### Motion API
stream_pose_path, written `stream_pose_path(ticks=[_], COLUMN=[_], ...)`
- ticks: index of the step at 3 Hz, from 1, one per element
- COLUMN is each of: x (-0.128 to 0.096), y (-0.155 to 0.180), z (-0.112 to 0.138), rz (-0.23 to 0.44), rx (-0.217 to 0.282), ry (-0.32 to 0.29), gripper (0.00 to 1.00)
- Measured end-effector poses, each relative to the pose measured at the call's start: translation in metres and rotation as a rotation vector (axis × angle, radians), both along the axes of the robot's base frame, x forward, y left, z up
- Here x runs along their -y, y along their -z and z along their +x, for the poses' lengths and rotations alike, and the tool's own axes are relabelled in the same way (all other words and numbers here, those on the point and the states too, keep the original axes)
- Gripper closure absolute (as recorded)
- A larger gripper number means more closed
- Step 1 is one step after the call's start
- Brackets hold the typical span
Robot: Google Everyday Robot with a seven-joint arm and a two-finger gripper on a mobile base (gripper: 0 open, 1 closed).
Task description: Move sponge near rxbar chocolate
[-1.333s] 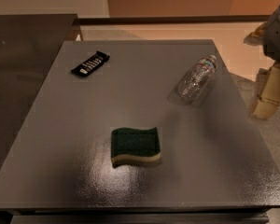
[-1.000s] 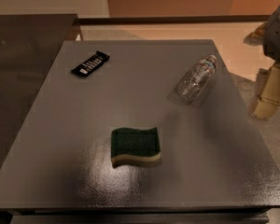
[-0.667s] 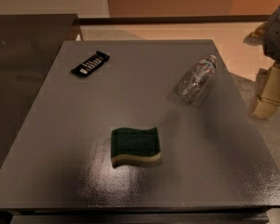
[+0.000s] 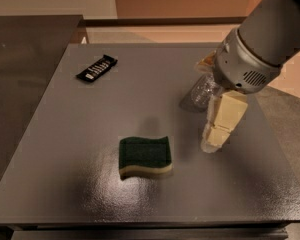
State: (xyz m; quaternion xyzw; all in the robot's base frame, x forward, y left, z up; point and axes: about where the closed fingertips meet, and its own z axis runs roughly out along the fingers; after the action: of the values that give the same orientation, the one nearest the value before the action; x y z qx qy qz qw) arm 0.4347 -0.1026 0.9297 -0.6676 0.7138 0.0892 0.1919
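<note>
The sponge [image 4: 145, 156], dark green on top with a pale yellow layer below, lies flat on the grey table [image 4: 65, 134] at front centre. The rxbar chocolate [image 4: 96, 68], a flat black bar with white lettering, lies at the table's far left, well apart from the sponge. My gripper [image 4: 215, 136] hangs from the grey arm [image 4: 260, 44] that reaches in from the upper right. It is well above the table, to the right of the sponge and a short gap from it. It holds nothing that I can see.
A clear plastic water bottle [image 4: 202, 91] lies on its side at the right, partly hidden behind the arm. A dark counter [image 4: 20, 49] adjoins the table on the left. The table's right edge runs close behind the gripper.
The arm has swung in from the right edge of view over the table, still high, to the right of the sponge. The sponge, bar and bottle have not moved.
</note>
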Motion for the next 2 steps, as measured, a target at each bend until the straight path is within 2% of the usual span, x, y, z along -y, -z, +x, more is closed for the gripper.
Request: stream_pose_path(ticks=[1, 2], x=[-0.037, -0.059], y=[0.016, 0.032], z=[-0.012, -0.027], rz=[0.057, 0.081], rx=[-0.037, -0.057], ry=[-0.086, -0.148], gripper=[0.0, 0.0])
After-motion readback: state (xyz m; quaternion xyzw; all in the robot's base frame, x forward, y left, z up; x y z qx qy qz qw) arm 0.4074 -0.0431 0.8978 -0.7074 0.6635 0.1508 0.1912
